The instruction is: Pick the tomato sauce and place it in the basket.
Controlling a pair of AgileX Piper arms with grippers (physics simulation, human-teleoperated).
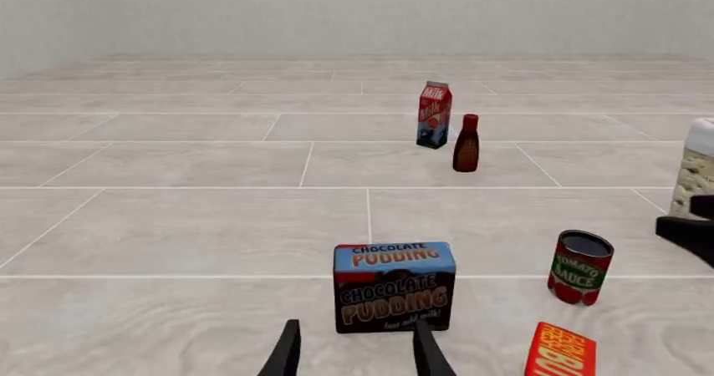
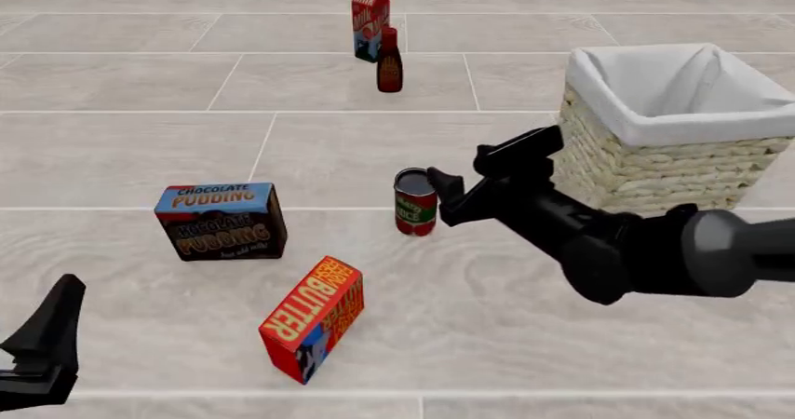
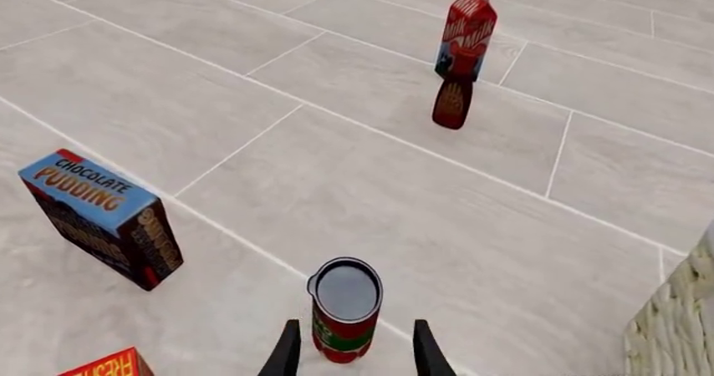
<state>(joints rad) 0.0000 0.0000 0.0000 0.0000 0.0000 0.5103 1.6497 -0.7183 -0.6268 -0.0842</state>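
L wrist: your left tool point(image 1: 356, 349) is hanging open w/ nothing in it, facing the "CHOCOLATE PUDDING" box point(image 1: 394, 287).

Front: the tomato sauce point(image 2: 415, 202) is standing mid-tabletop, the basket point(image 2: 671, 126) toward the right edge.

R wrist: your right tool point(image 3: 356, 349) is bracketing the can, fingers open, not yet gripping.

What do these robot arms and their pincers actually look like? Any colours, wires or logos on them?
Both are plain matte black to dark grey. The right arm is a chain of rounded, cylinder-like segments ending in a blocky wrist. The right gripper and left gripper each carry two slim, flat, tapering black fingers. I can see no cables, logos or markings. Only a dark angular tip of the left arm shows in the front view.
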